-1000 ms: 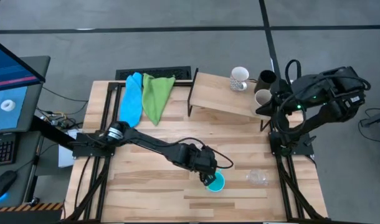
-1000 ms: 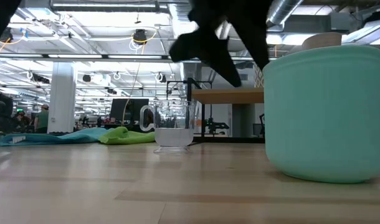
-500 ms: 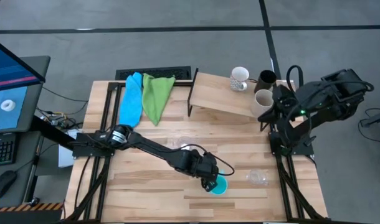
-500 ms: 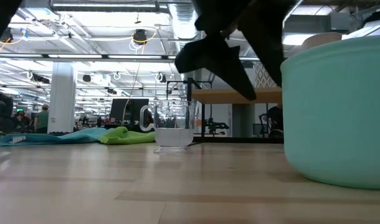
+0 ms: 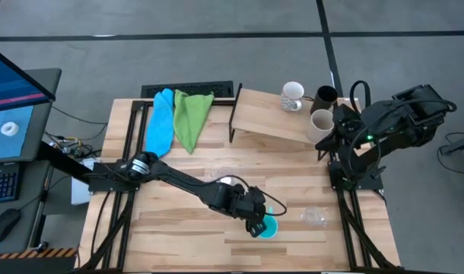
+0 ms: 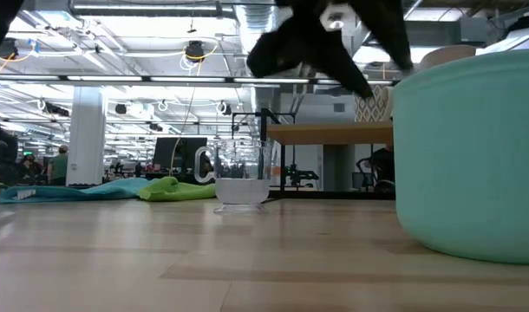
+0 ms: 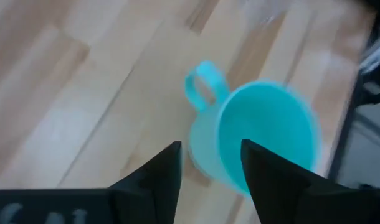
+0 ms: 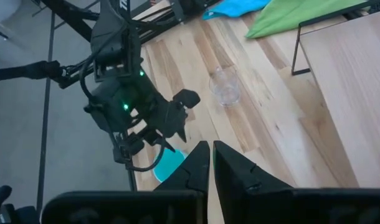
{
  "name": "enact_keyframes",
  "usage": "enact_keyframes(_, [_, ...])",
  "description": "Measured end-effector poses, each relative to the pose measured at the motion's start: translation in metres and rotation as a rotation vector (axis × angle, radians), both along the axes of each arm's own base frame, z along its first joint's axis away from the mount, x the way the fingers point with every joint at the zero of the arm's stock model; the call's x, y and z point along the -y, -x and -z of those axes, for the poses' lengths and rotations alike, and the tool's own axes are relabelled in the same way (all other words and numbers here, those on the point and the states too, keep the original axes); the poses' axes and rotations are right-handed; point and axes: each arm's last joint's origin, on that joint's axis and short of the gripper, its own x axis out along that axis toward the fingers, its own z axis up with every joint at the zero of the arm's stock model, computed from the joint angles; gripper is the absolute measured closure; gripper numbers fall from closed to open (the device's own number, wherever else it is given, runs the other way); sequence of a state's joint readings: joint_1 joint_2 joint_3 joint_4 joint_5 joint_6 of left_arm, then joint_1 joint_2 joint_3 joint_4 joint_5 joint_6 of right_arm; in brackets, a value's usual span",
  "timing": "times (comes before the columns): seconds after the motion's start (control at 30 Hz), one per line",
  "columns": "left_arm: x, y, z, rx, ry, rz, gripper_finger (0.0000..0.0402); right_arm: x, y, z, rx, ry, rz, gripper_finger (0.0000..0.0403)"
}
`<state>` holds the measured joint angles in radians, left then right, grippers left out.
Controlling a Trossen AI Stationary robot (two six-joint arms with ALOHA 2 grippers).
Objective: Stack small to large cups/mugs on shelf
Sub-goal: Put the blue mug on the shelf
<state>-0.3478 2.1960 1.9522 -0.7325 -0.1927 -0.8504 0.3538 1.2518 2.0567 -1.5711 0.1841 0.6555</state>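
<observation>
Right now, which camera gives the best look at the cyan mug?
The left wrist view: the cyan mug shows whole there, upright on the table with its handle and open mouth, just past the left gripper. The high view shows it small, half under that gripper. The low view shows only its wall; the right wrist view, a sliver.

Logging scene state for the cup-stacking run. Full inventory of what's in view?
cyan handled mug: 1, cyan, table front, under left gripper
clear cups: 2, clear, one right of cyan mug, one mid-table
white handled mug: 1, white, on shelf
black cup: 1, black, shelf's right end
beige tumbler: 1, beige, shelf's right end
shelf: 1, light wood, table rear
cloths: 2, blue and green, rear left
left gripper: open, at cyan mug
right gripper: shut, near shelf's right end
</observation>
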Motion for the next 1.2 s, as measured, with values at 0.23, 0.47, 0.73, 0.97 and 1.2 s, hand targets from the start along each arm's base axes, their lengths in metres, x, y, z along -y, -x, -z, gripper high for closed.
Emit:
enact_keyframes(0.23, [0.008,-0.006,0.012,0.025,0.019,0.003,0.0262,0.0,0.0,0.0,0.0,0.004,-0.003,0.036])
enact_keyframes(0.47, [0.006,-0.005,0.015,0.005,0.002,0.006,0.0262,0.0,0.0,0.0,0.001,0.006,-0.005,0.036])
enact_keyframes(0.73, [0.005,-0.005,0.015,-0.002,-0.004,0.025,0.0262,0.0,0.0,0.0,0.001,0.006,-0.005,0.036])
enact_keyframes(0.97, [0.008,-0.012,0.038,-0.041,0.026,0.051,0.0262,0.0,0.0,0.0,0.001,0.006,-0.005,0.036])
enact_keyframes(1.2, [0.006,-0.011,0.029,-0.034,0.005,0.034,0.0274,0.0,0.0,0.0,0.001,0.006,-0.005,0.036])
